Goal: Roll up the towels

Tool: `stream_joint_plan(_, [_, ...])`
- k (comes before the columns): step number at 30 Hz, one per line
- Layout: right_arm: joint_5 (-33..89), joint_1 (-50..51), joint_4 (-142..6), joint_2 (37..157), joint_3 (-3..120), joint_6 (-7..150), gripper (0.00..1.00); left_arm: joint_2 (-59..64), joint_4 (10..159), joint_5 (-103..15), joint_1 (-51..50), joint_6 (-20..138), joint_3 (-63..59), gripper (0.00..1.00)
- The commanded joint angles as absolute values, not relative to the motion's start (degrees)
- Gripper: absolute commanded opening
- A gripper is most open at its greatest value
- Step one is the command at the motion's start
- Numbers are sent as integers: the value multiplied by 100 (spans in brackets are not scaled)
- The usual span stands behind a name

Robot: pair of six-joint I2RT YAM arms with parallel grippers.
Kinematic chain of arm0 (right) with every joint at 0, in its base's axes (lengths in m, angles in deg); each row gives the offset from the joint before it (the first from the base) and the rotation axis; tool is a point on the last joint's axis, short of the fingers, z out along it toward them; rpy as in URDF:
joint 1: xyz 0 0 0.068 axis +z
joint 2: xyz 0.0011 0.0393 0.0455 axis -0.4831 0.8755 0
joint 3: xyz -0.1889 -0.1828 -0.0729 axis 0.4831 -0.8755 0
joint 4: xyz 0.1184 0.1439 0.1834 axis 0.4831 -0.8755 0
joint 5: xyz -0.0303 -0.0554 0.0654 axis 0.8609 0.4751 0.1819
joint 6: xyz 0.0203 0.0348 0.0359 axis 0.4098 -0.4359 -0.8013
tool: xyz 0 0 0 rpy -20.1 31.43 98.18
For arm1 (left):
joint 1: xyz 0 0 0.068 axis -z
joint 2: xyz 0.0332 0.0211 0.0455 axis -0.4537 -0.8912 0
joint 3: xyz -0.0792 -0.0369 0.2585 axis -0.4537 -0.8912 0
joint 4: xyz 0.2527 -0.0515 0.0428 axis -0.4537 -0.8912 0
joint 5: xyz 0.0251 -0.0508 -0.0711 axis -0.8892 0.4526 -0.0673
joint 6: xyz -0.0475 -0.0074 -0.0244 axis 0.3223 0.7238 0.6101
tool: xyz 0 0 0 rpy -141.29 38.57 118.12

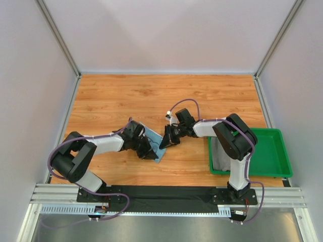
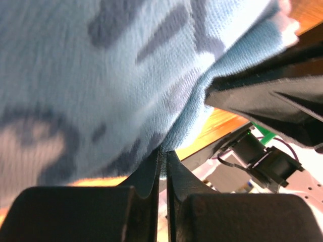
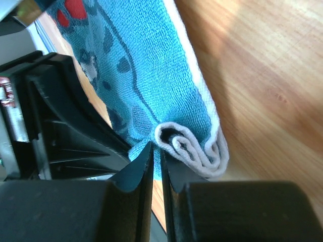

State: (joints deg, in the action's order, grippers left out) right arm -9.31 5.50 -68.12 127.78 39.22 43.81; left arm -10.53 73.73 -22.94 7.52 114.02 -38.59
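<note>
Light blue towel (image 1: 153,135) at centre of table (image 1: 126,96), mostly hidden beneath both wrists. Left gripper (image 2: 164,151): jaws near-closed, pinching cloth edge. Right gripper (image 3: 156,148): jaws narrow, nipping towel; its rolled end at 3 o'clock of tips. Lettering blurred, unreadable.

The top camera looks down from above and behind onto the table (image 1: 126,96), its near edge at 6 o'clock. Each wrist camera peers along its own fingers (image 2: 146,176), very close to the blue towel (image 1: 153,136), which all three views share.
</note>
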Motion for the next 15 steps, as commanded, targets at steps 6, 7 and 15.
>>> stream_joint_plan(6, [-254,547,-6908,13091,4002,4478,11,-491,6194,-2769,739,11004,-3856,10])
stream_joint_plan(7, [-254,539,-6926,13091,4002,4478,11,-386,6115,-2804,747,11004,-3874,13])
stream_joint_plan(15, [-281,547,-6882,13056,3975,4443,10,325,5448,-3279,747,10749,-3874,40])
